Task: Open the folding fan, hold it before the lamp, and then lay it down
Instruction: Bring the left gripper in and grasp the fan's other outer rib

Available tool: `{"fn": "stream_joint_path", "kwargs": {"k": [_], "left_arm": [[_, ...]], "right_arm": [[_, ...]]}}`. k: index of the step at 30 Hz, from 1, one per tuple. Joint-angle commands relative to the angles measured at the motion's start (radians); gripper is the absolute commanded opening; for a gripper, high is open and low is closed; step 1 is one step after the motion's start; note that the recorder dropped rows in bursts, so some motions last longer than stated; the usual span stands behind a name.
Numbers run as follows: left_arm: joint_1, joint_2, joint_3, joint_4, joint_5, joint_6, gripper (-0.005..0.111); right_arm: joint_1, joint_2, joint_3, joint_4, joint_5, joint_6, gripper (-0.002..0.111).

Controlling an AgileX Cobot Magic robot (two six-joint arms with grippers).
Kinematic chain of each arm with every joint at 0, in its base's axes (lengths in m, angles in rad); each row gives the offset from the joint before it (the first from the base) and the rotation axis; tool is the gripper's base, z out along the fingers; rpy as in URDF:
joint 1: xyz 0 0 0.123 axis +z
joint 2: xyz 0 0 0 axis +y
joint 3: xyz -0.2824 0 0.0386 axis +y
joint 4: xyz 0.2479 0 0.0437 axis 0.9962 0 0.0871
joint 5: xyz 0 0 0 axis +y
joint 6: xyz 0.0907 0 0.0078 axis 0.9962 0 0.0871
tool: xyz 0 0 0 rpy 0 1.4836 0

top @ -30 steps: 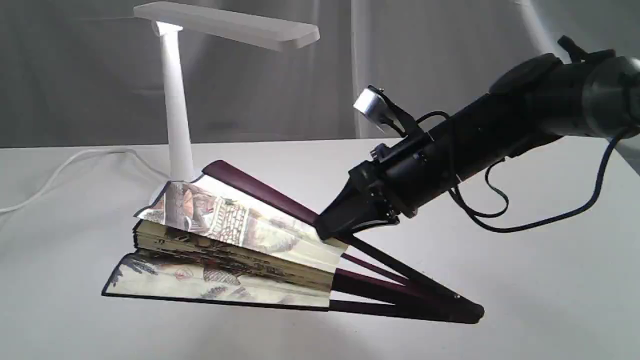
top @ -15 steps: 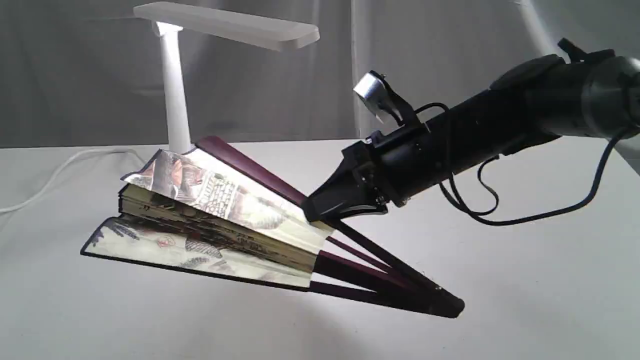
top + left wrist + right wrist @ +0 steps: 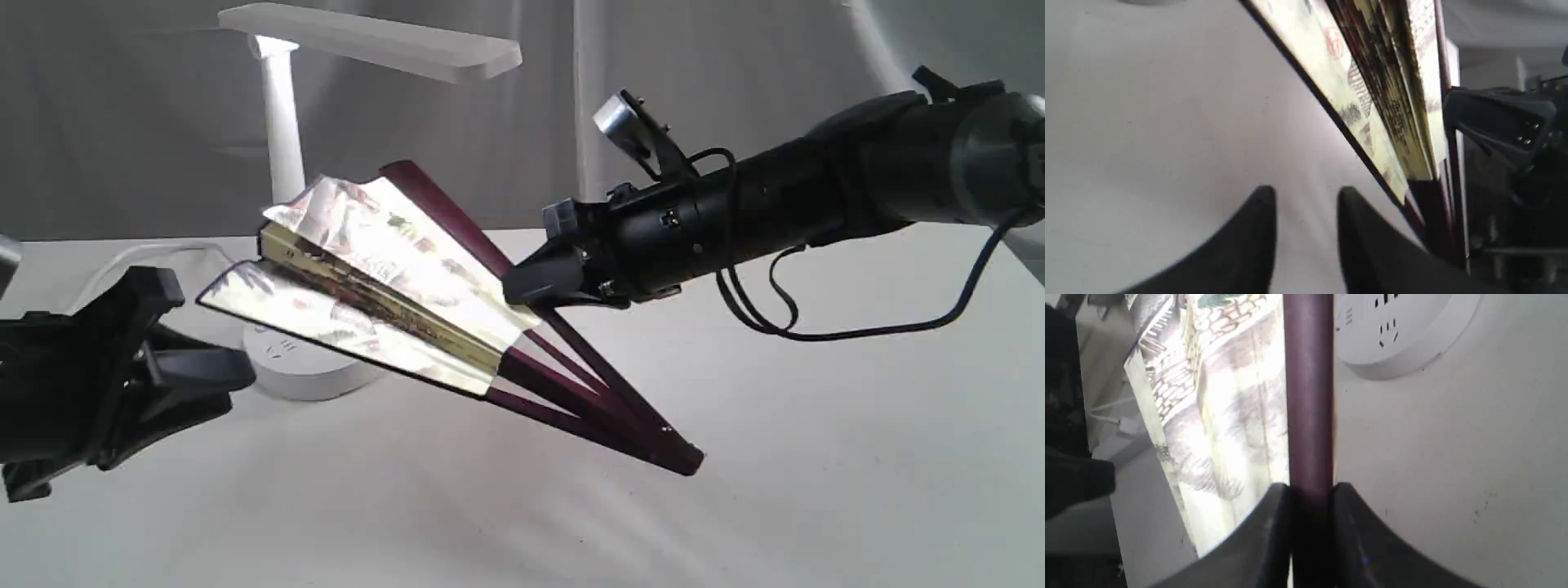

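The folding fan [image 3: 384, 273] is partly open, its cream printed leaf spread in a narrow wedge and tilted up in front of the lamp's stem [image 3: 282, 122]. My right gripper [image 3: 522, 296] is shut on the fan's outer maroon rib [image 3: 1308, 416], just below the leaf. The pivot end [image 3: 682, 459] hangs low by the table. The lamp's bar head [image 3: 367, 37] is lit above, and its round socketed base [image 3: 306, 367] shows under the leaf. My left gripper [image 3: 204, 331] is open and holds nothing, to the left of the leaf's black edge [image 3: 1331, 118]. Its fingertips [image 3: 1265, 204] show only table between them.
The lamp's white cord [image 3: 114, 265] trails off to the left behind my left arm. A grey curtain closes the back. The white table [image 3: 816, 457] stretches right and forward of the fan.
My right gripper has raised the fan and carried it back toward the lamp, tipping the leaf up before the lamp stem and uncovering the base. My left gripper has come into view from the left.
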Motion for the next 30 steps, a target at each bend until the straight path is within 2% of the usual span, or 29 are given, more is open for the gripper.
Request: {"fn": "stream_joint_path", "kwargs": {"k": [1,2,3,5,10,19,24,30], "left_arm": [[-0.005,0.071,-0.005,-0.205,0.005,0.103,0.065],[-0.005,0.092,-0.005,-0.245,0.018,0.121,0.075],[-0.005,0.113,-0.005,-0.262,0.033,0.173,0.079],[-0.005,0.146,-0.007,-0.262,0.072,0.254,0.077],[-0.005,0.208,-0.027,-0.262,0.092,0.25,0.059],[-0.005,0.25,-0.104,-0.262,0.185,0.253,0.059],[-0.005,0.25,-0.108,-0.262,0.061,0.253,0.059],[-0.005,0.25,-0.112,-0.262,0.055,0.253,0.059]], "right_arm": [[-0.001,-0.01,0.0,0.063,-0.026,0.009,0.0],[-0.001,-0.01,0.0,0.063,-0.036,0.009,0.0],[-0.001,-0.01,0.0,0.063,-0.044,0.009,0.0],[-0.001,-0.01,0.0,0.061,-0.055,0.012,0.0],[0.009,-0.01,0.0,0.032,-0.054,0.035,0.0],[0.041,-0.01,0.0,-0.048,-0.044,0.161,0.0],[0.041,-0.01,0.0,-0.044,0.024,0.167,0.0],[0.041,-0.01,0.0,0.007,0.082,0.162,0.0]]}}
